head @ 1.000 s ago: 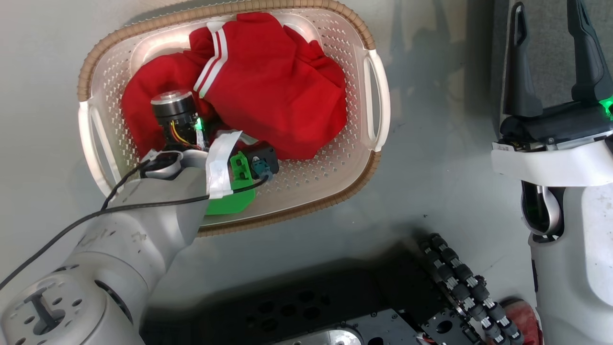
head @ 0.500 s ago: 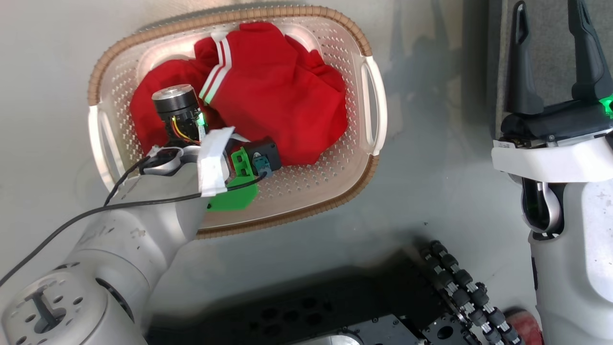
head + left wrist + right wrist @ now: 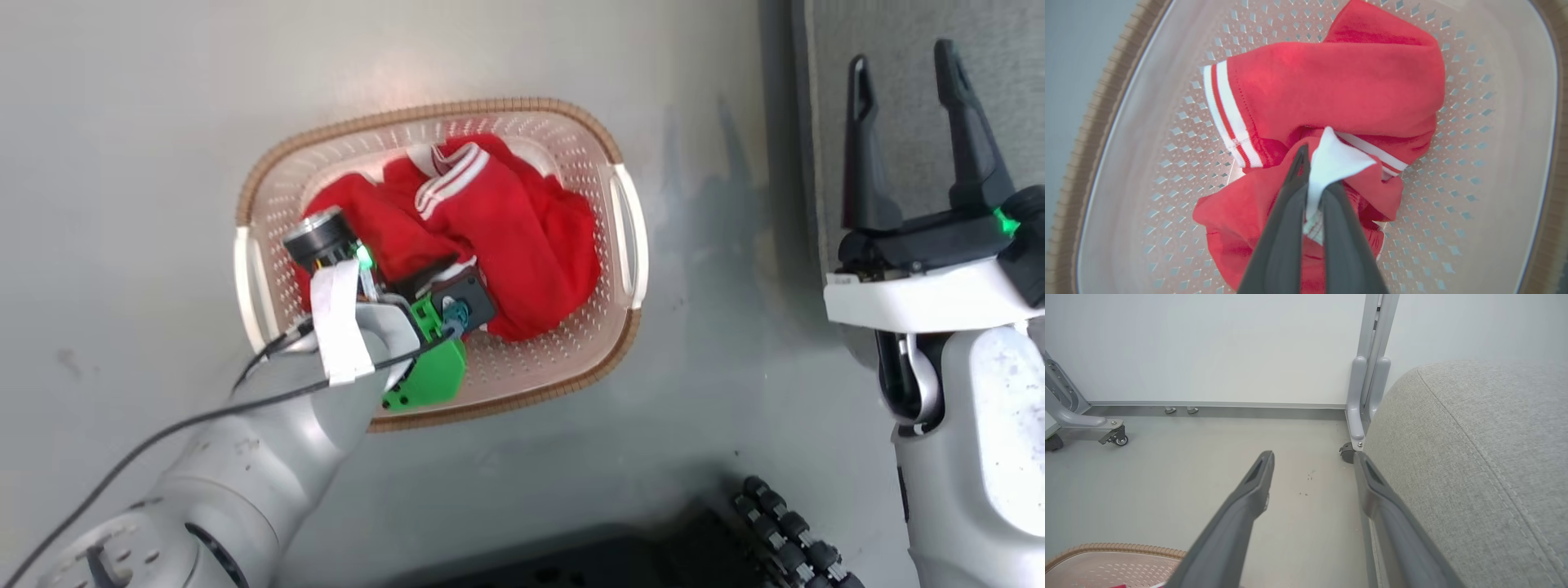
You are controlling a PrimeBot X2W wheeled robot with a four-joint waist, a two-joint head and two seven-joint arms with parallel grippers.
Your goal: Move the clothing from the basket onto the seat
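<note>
The clothing is a bunched red heap with white stripes inside the cream basket on the floor. My left wrist reaches down into the basket's near left part and hides the fingers in the head view. In the left wrist view my left gripper is shut on a white panel of the clothing, above the basket's perforated floor. My right gripper stands open and holds nothing, over the edge of the grey seat. In the right wrist view the right gripper is beside the seat.
The basket's brown rim shows at the lower left of the right wrist view. A grey metal post stands against the wall beside the seat, and a wheeled frame foot is at far left. My black base and its cable chain lie at the near edge.
My left gripper has shut on the clothing, which is now bunched more tightly toward it. The head camera has drawn back, so the basket looks smaller. The right gripper stays open.
</note>
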